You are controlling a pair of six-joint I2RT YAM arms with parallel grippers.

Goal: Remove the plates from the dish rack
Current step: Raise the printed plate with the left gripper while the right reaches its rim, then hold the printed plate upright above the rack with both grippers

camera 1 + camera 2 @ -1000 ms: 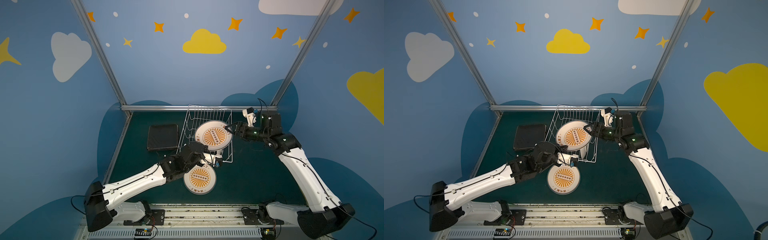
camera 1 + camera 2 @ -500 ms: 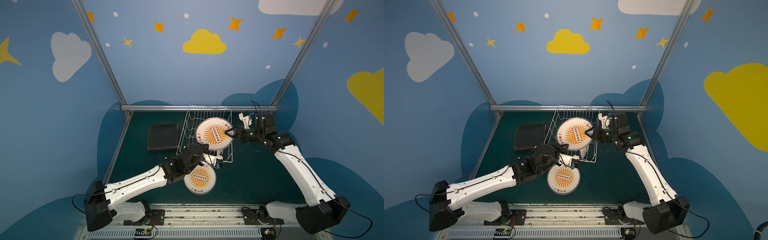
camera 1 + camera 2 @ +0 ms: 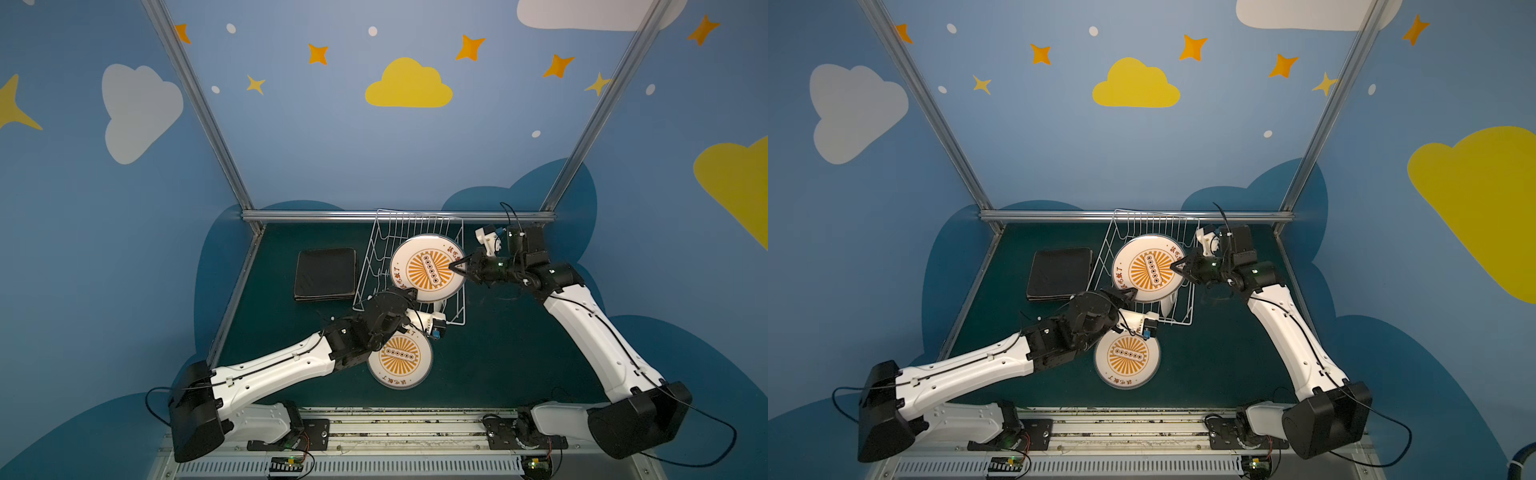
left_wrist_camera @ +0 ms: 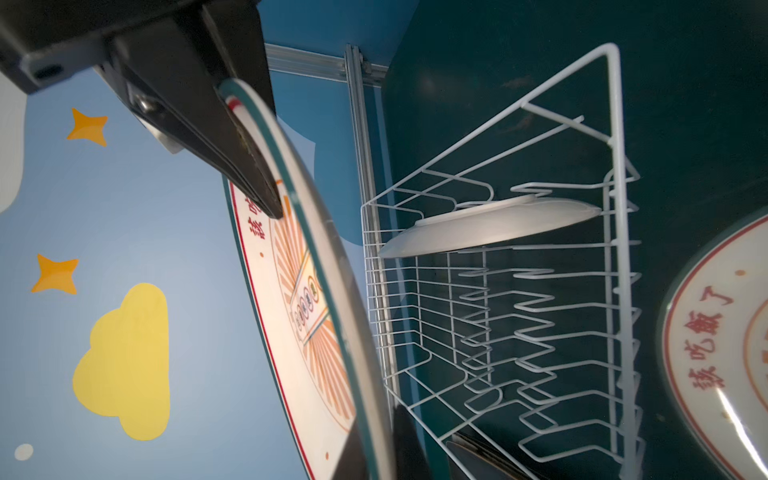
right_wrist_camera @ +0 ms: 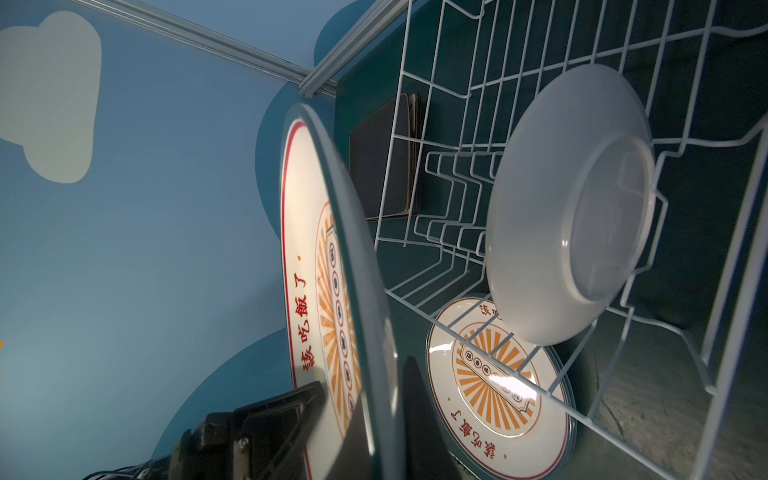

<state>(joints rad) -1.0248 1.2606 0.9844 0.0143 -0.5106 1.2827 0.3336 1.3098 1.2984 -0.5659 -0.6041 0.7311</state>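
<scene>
1. The dish rack (image 3: 415, 224) stands at the back of the table, with one white plate (image 5: 569, 208) on edge between its tines
2. Left of the rack the black square plates (image 3: 326, 274) lie stacked flat. In front of it a stack of round plates (image 3: 401, 361) sits face up, partly under the left arm
3. The lifted plate (image 3: 428, 268) hangs tilted above the rack, printed face up
4. The right gripper (image 3: 459, 266) is clamped on that plate's right rim. The left gripper (image 3: 406, 293) straddles the opposite near-left rim, and I cannot tell whether it grips or sits loose
5. The round stack lies frontward of the lifted plate, so I'd guess the right arm must carry it forward over the rack's front wall
</scene>
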